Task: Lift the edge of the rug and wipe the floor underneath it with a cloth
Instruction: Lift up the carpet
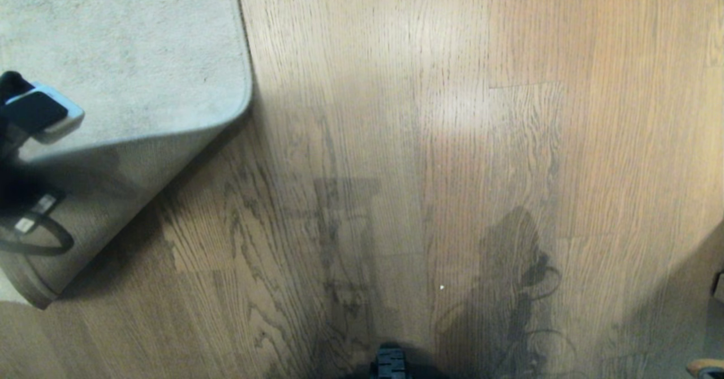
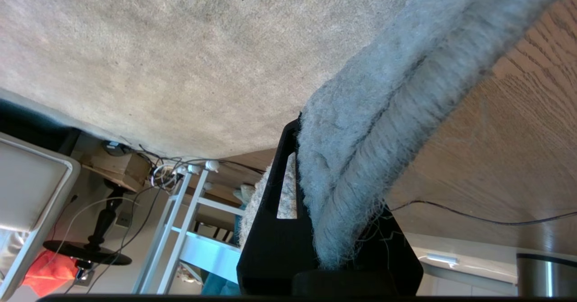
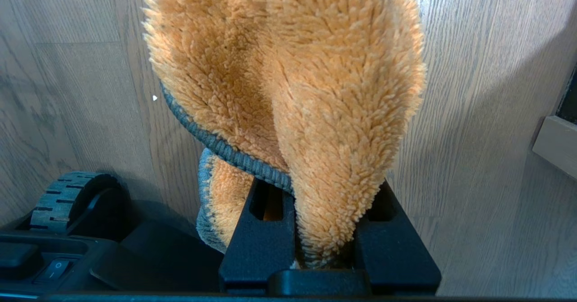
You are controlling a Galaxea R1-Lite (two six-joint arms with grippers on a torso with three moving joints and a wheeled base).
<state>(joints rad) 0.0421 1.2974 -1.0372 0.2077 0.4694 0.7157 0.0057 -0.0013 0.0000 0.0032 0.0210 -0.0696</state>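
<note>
Left pincer [image 2: 336,248] clamps rug edge [image 2: 383,112] | right pincer [image 3: 324,243] clamps cloth [image 3: 315,90]

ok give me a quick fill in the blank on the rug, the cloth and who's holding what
1. The left gripper is clamped on the ______.
2. The cloth in the right gripper has an orange pile and a ______ hem.
3. In the head view, the rug's corner is folded back, showing its ______ side above the floor.

Missing words: rug edge; grey; under
</note>
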